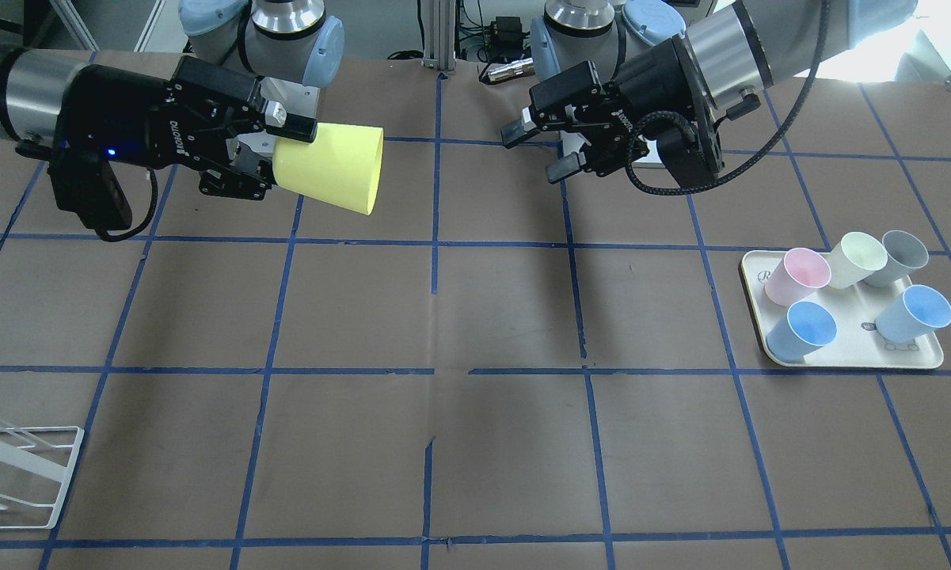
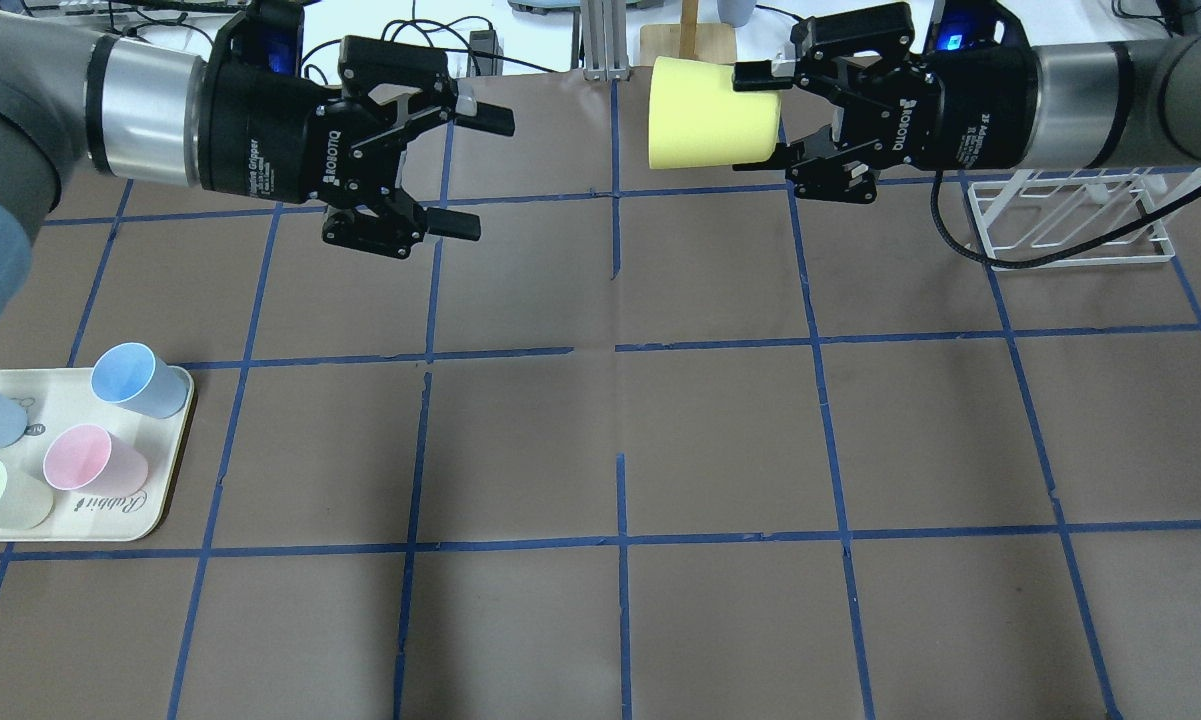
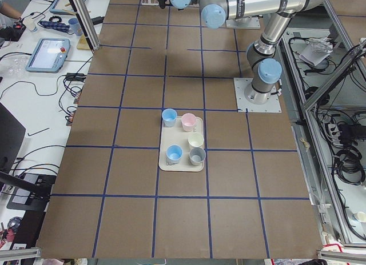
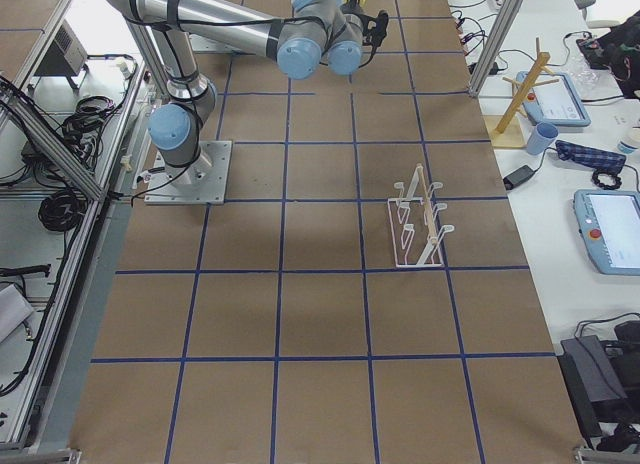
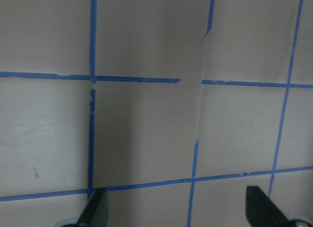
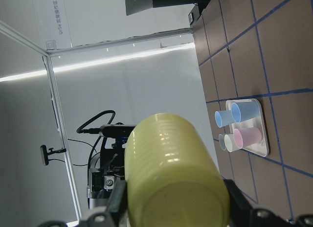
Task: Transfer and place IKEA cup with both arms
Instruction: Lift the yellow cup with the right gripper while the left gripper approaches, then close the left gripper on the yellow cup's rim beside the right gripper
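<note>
Yellow plastic, the IKEA cup (image 1: 329, 168) hangs sideways at upper left of the front-facing view, pinched by our right gripper (image 1: 279, 157); our left gripper (image 1: 537, 152) gapes empty, well apart. We judge placing not yet done.

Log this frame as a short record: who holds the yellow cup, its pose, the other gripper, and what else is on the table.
holder: right gripper, shut on the cup near its base
cup pose: in the air, on its side, mouth toward the left gripper
left gripper: open, empty, apart from the cup and facing it
handover: not yet made
tray: on the left arm's side, holds five upright pastel cups: pink, cream, grey, two blue
rack: white wire, on the right arm's side, no cup on it
</note>
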{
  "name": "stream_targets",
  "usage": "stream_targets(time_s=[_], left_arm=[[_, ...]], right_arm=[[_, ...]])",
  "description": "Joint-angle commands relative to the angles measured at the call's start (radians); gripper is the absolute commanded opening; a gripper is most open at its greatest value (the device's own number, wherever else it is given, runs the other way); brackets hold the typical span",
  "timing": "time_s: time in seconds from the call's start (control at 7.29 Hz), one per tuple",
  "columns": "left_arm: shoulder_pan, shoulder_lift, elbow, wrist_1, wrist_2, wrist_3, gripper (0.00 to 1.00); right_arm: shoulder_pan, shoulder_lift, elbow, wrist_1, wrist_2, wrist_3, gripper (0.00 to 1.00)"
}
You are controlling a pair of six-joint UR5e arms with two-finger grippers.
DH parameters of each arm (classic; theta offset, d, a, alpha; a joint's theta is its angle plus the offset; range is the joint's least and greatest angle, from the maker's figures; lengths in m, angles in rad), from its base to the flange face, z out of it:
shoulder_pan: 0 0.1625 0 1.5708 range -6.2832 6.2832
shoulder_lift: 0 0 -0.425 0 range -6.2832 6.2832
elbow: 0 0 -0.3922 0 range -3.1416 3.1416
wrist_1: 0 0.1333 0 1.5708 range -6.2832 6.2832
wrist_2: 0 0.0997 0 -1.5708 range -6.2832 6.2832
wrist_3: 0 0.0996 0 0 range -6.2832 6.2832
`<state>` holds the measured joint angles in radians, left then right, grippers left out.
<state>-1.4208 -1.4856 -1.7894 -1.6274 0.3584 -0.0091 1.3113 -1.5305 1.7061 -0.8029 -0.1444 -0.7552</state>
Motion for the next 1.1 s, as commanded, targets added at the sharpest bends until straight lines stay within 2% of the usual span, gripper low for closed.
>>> stream_targets(time_s=[0.0,0.14,0.41,0.69,0.96], left_arm=[[-0.007,-0.042,-0.065,0.058,-0.209,-0.003,1.00],[-0.009,-0.054,-0.077,0.069,-0.232,-0.003,1.00],[-0.030,-0.091,-0.076,0.290,-0.233,-0.012,1.00],[-0.090,-0.070,-0.085,0.334,-0.231,-0.041,1.00],[-0.099,-0.058,-0.087,0.371,-0.233,-0.057,1.00]], right_arm=[[0.002,-0.005,0.020,0.109,0.031,0.002,0.17],[0.012,-0.013,0.020,0.140,0.031,0.002,0.17],[0.061,-0.025,0.014,0.142,0.035,0.002,0.16],[0.074,-0.028,0.015,0.143,0.035,0.010,0.16],[0.074,-0.051,0.015,0.169,0.035,0.014,0.16]])
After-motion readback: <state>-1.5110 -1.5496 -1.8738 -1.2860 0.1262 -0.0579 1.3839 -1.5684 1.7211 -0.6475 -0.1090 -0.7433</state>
